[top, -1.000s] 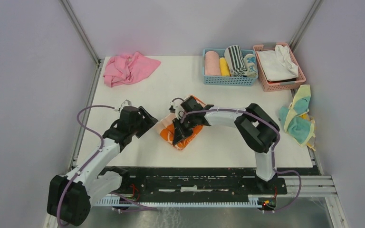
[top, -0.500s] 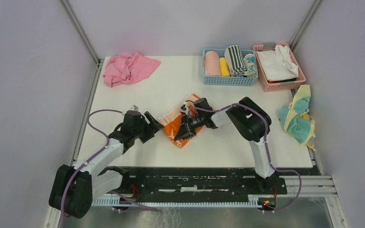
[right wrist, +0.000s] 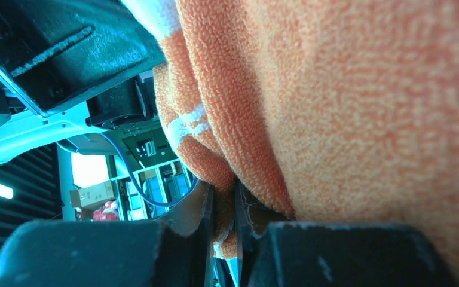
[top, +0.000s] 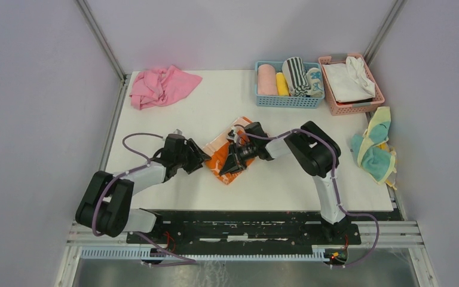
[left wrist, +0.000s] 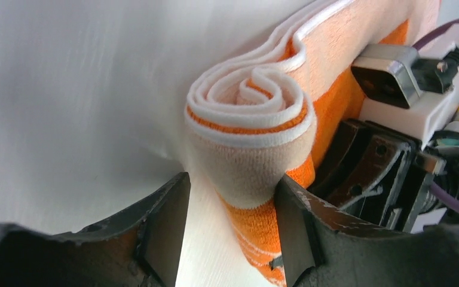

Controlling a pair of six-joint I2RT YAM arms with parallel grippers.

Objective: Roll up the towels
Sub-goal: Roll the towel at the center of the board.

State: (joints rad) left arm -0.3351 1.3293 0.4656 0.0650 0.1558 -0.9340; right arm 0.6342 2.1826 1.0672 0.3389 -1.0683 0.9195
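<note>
Orange cloth hand towel with white markings (top: 226, 166): partly rolled, lying at the middle of the white worktop (top: 227, 101), slightly toward the near edge. Left gripper (top: 201, 160): at the towel's left end, jaws parted, the spiral roll end sitting between its fingers (left wrist: 167, 227), one finger touching the cloth. Right gripper (top: 235, 156): on the towel from the right, jaws closed, pinching a fold of orange cloth.

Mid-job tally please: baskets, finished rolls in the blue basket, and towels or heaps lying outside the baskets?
Baskets: 2 (blue basket, pink basket)
Rolls in the blue basket: 4 (peach roll, yellow roll, striped roll, pale printed roll)
Outside the baskets: 3 (pink towel, orange towel, teal-and-yellow heap)
Total: 9
</note>
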